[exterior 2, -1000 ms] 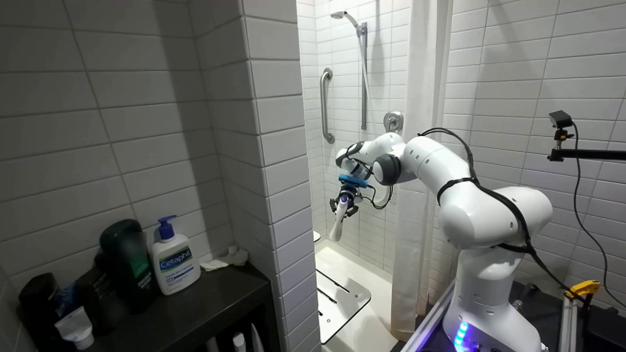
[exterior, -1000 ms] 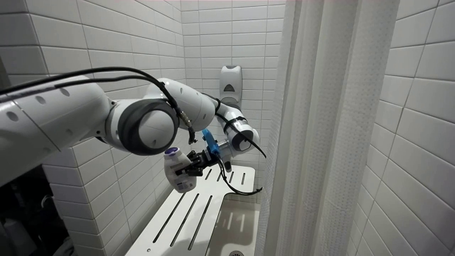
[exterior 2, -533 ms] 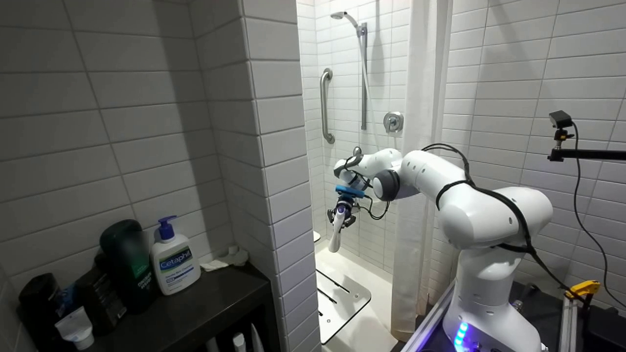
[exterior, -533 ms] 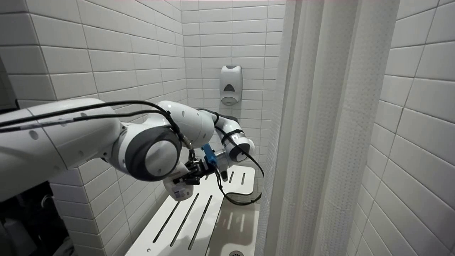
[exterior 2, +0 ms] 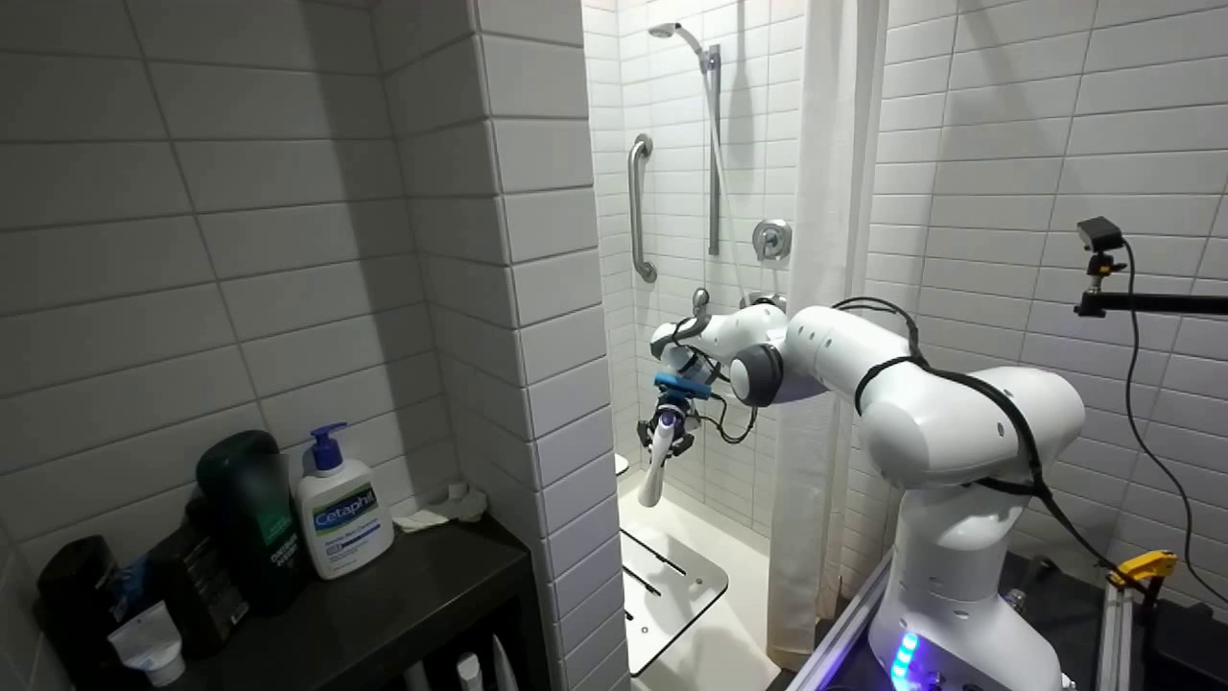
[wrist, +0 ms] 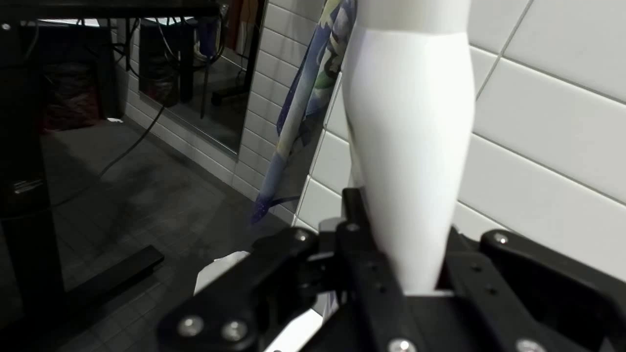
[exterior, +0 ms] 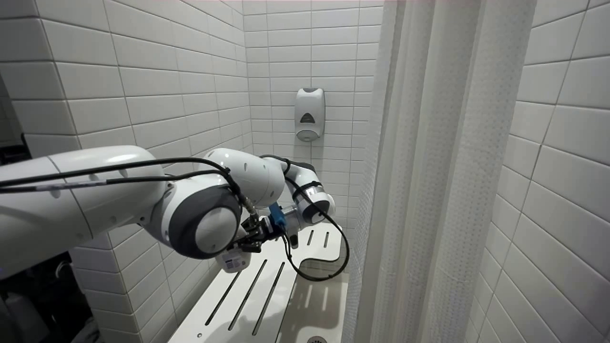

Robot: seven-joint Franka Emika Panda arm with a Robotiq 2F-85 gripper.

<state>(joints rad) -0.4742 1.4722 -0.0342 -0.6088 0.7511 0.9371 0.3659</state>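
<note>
The gripper (wrist: 404, 220) is grasping a white bottle (wrist: 415, 107): in the wrist view the black fingers (wrist: 359, 234) bear on its two sides, no slack noted. The bottle (exterior 2: 655, 470) hangs inside the shower stall, seen edge-on in an exterior view, tilted, its lower end toward 7 o'clock. A slotted white bench (exterior 2: 676, 605) lies at 6 o'clock from it, apart, with no contact observed. In an exterior view the arm's large joint (exterior: 217, 231) hides the upper part of the bottle; print near the base is too small to read. From the gripper there, a wall dispenser (exterior: 310, 107) stands at 1 o'clock and a pale curtain (exterior: 443, 166) at 2 to 3 o'clock. Toward 8 to 9 o'clock in an exterior view, a dark counter (exterior 2: 422, 581) bears a pump bottle (exterior 2: 345, 528) marked Cetaphil, with a dark green bottle (exterior 2: 259, 528) just beside it. Progress, as judged: the grasp is complete and the bottle appears fully borne by the gripper; setting down and release are not done, since no other surface in view supports it.
</note>
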